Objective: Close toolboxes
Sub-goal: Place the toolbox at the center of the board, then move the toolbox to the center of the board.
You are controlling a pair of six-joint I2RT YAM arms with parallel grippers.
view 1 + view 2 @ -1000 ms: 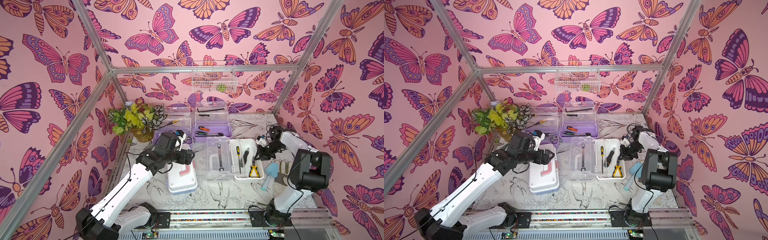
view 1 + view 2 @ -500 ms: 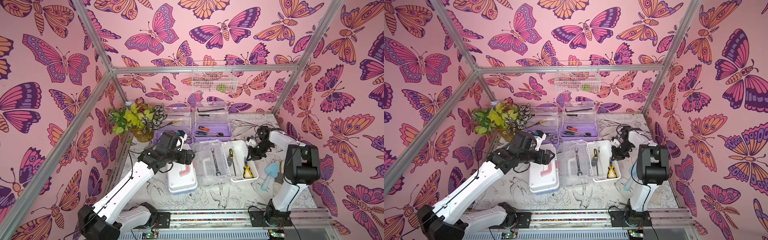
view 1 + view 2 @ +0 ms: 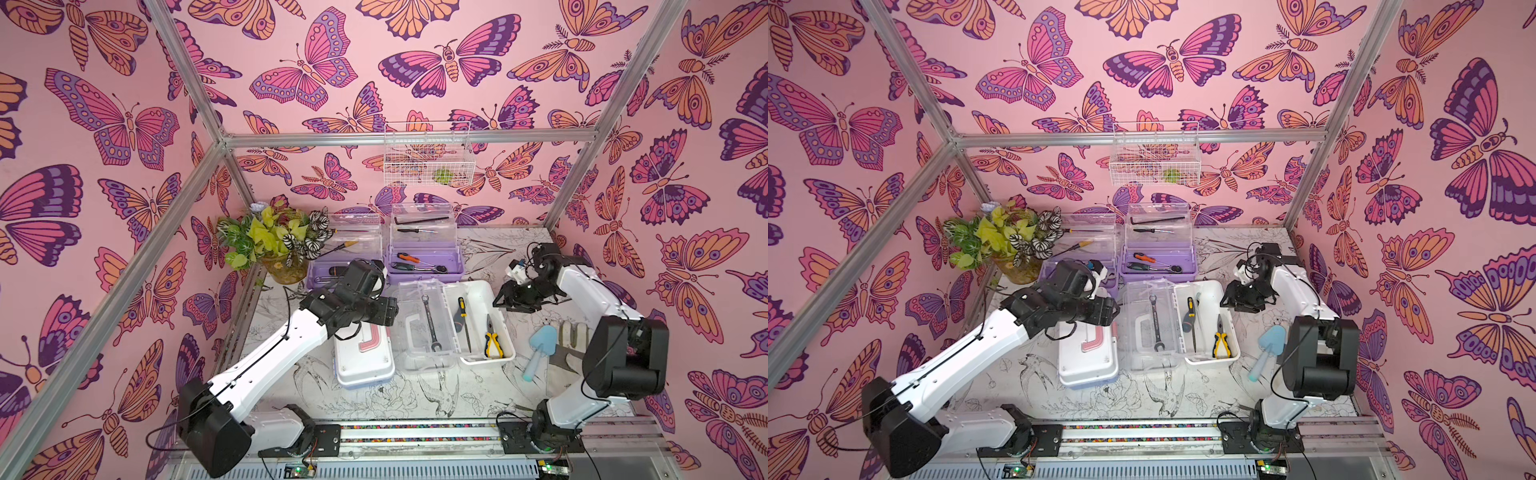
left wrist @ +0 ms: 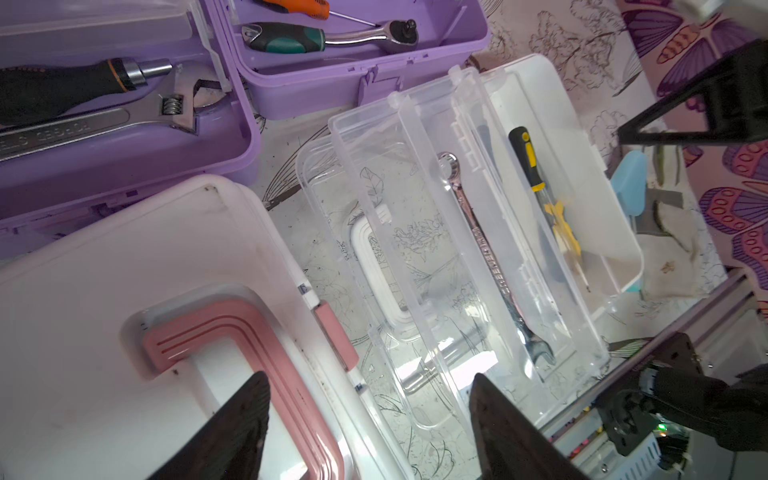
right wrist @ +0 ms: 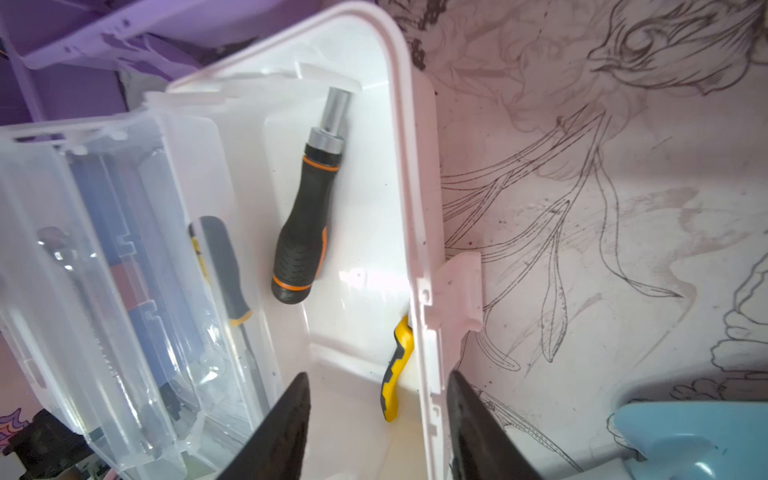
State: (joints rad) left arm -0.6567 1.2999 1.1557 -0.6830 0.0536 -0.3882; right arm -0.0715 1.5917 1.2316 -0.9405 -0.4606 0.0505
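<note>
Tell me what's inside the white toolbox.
Inside the white toolbox: a black-orange driver, a yellow-black screwdriver and yellow pliers. A wrench lies in its opened clear lid. Clear plastic blurs the floor under that lid edge; smaller items there cannot be ruled out.

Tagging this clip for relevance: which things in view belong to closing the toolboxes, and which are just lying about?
Belong to the job:
white toolbox, lid open
lilac toolbox by the plant, lid up
second lilac toolbox, lid up
pink-handled toolbox, already shut

Lying about:
potted plant
wire basket on the wall
blue trowel
glove
</note>
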